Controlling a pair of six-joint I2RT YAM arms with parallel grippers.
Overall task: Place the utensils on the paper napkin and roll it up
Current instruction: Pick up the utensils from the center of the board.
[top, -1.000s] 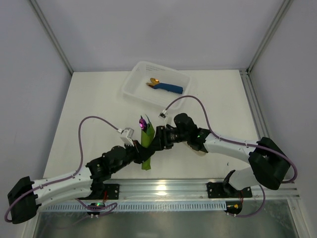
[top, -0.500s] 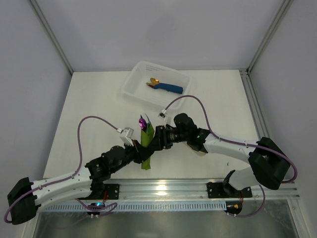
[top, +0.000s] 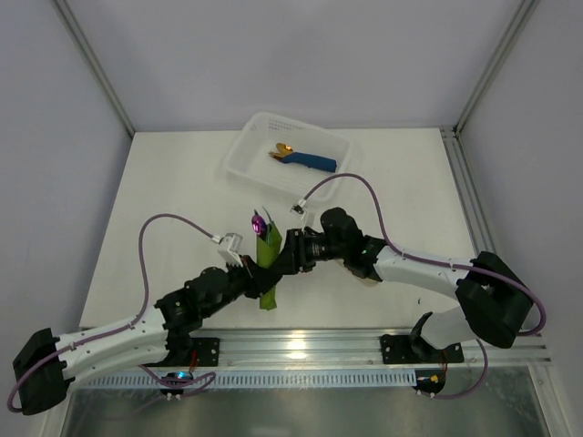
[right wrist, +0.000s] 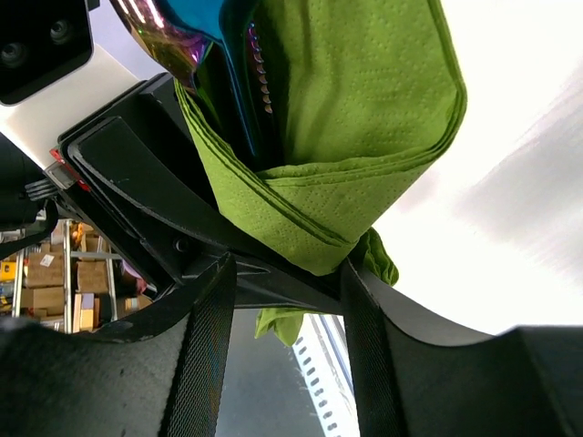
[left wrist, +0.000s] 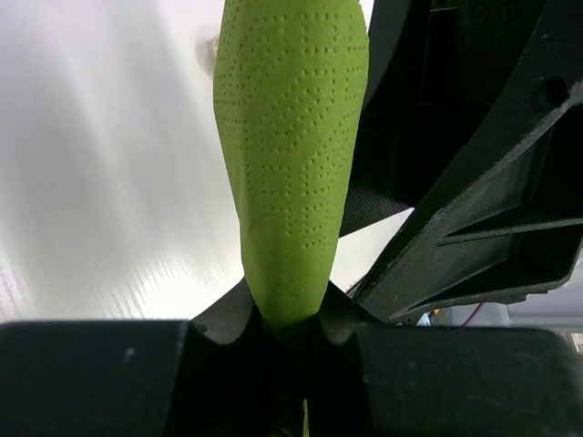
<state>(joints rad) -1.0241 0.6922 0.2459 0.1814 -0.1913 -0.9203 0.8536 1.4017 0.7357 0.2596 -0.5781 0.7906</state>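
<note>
The left gripper (left wrist: 284, 320) pinches the rolled napkin (top: 268, 250). The right gripper (right wrist: 284, 273) is open around it. The utensils (top: 259, 221) poke out, near the middle of the worktop (top: 173, 200).

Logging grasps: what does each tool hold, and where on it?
Only the left tool holds the rolled paper napkin with utensils inside, at its near end; the right tool holds nothing.
</note>
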